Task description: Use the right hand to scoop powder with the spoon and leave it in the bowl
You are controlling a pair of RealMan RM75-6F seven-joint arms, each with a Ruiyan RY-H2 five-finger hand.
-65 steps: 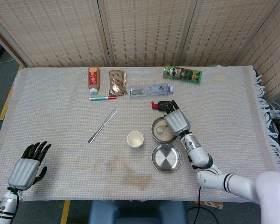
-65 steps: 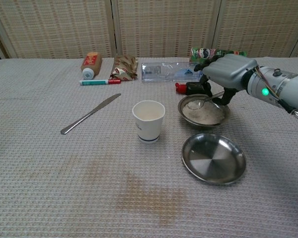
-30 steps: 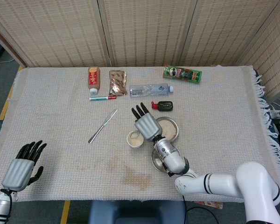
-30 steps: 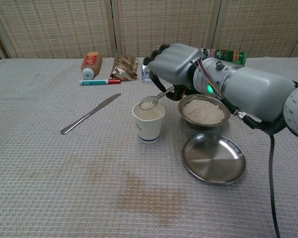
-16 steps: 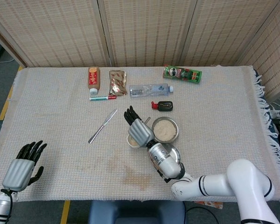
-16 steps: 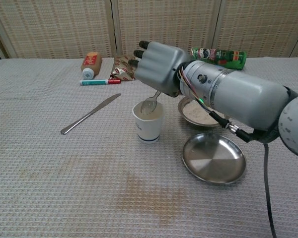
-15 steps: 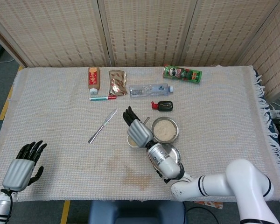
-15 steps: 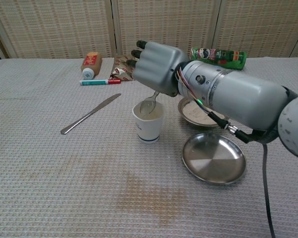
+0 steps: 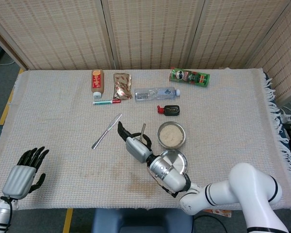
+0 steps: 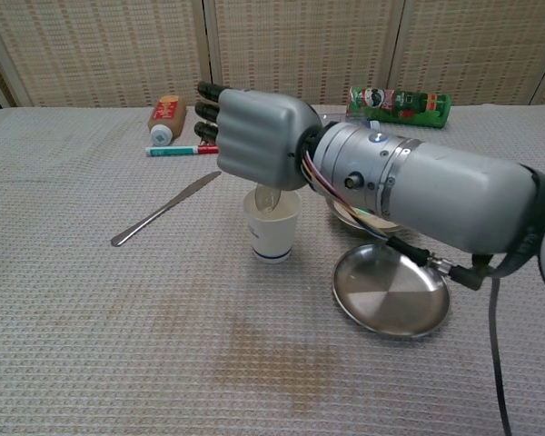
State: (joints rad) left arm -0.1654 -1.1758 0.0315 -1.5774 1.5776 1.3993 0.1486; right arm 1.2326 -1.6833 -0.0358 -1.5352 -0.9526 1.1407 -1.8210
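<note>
My right hand point(image 10: 254, 138) holds the metal spoon point(image 10: 269, 198) above the white paper cup point(image 10: 272, 229), with the spoon's tip down inside the cup. In the head view the right hand point(image 9: 135, 145) covers the cup and the spoon handle point(image 9: 143, 131) points away from me. The steel bowl of pale powder point(image 9: 171, 135) lies just right of the hand. In the chest view my forearm hides most of it. An empty steel dish point(image 10: 391, 292) sits in front of it. My left hand point(image 9: 22, 175) hovers at the table's near left edge, fingers apart, holding nothing.
A table knife point(image 9: 106, 131) lies left of the cup. Along the back are an orange bottle point(image 9: 97, 80), a snack packet point(image 9: 121, 86), a marker point(image 9: 106, 102), a lying water bottle point(image 9: 154, 93), a green can point(image 9: 189, 76) and a small black-and-red item point(image 9: 169, 110).
My right hand carried the spoon from the powder bowl leftward to the cup, then rolled over it so the spoon tips down into the cup. The left hand barely moved.
</note>
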